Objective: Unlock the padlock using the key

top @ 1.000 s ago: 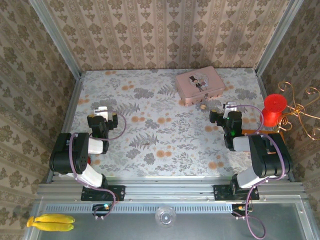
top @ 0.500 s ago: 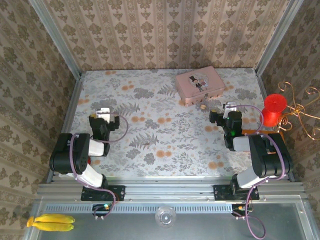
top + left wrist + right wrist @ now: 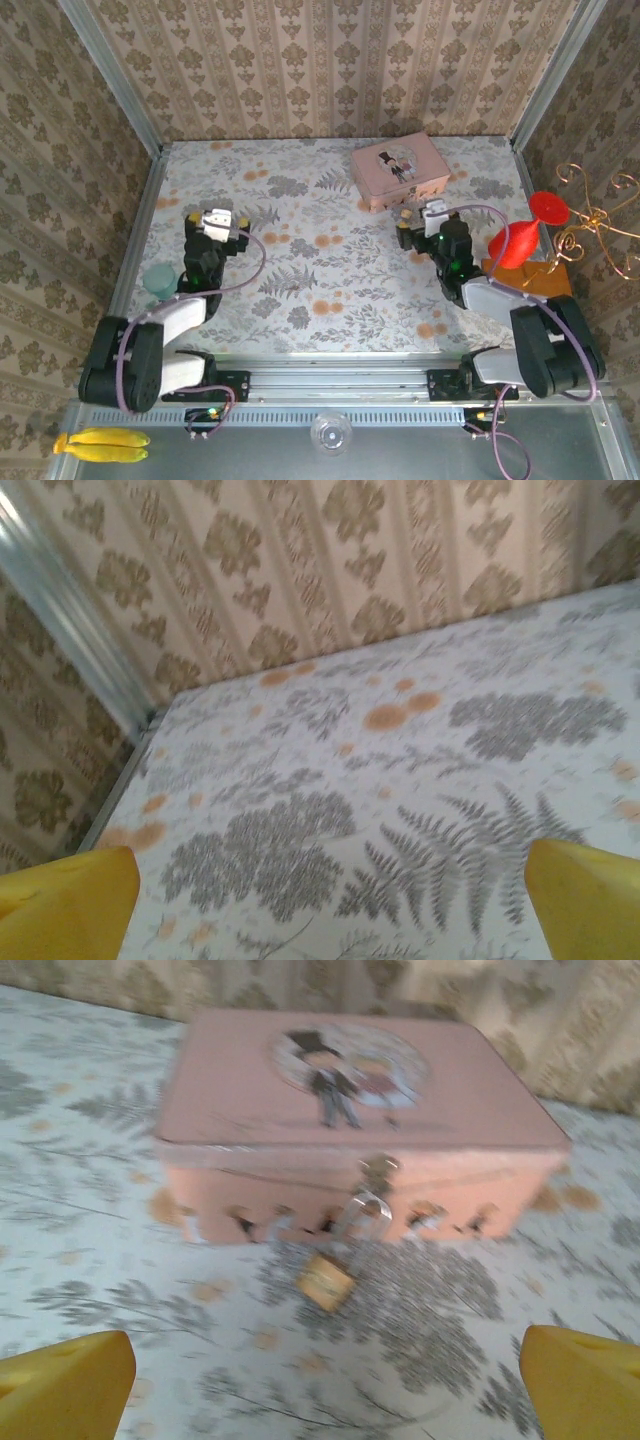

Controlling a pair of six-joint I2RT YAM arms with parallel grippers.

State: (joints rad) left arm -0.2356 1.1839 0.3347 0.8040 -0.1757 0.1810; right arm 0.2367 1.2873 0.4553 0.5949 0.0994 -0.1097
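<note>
At the near edge of the flower-patterned worktop [image 3: 320, 275], the top view shows both arm bases bolted along a metal rail [image 3: 330, 380]. A bunch of bananas [image 3: 100, 445] lies in front of the rail at the near left.

Further in, the left hand [image 3: 213, 212] hovers close to the left edge. From above its fingers are hard to separate. Its wrist view shows two yellow pads [image 3: 60, 905] at the bottom corners, so the left hand [image 3: 320, 910] is spread wide and holds nothing, with bare worktop beyond it. A small teal round thing [image 3: 158, 282], too unclear to name, sits by the left edge beside that arm.

The right hand [image 3: 415, 222] is toward the right edge. Its wrist view shows the right hand [image 3: 320, 1385] equally wide and empty, with yellow pads [image 3: 60, 1385] cut off by the frame. A red goblet shape [image 3: 530, 232] and gold wire stand [image 3: 600, 215] lie by the right edge, near the right arm.

Just beyond the right hand is the padlock [image 3: 328, 1280], tilted, with its brass body on the worktop against the near side of the pink tin [image 3: 350, 1090]. Its shackle reaches up to the tin's clasp, but blur hides whether it passes through. From above the padlock [image 3: 405, 212] is a pale speck.

The pink tin [image 3: 398, 172] stands near the far right corner. The middle of the worktop lies open between the hands, and papered walls [image 3: 330, 70] close the far, left and right edges.
</note>
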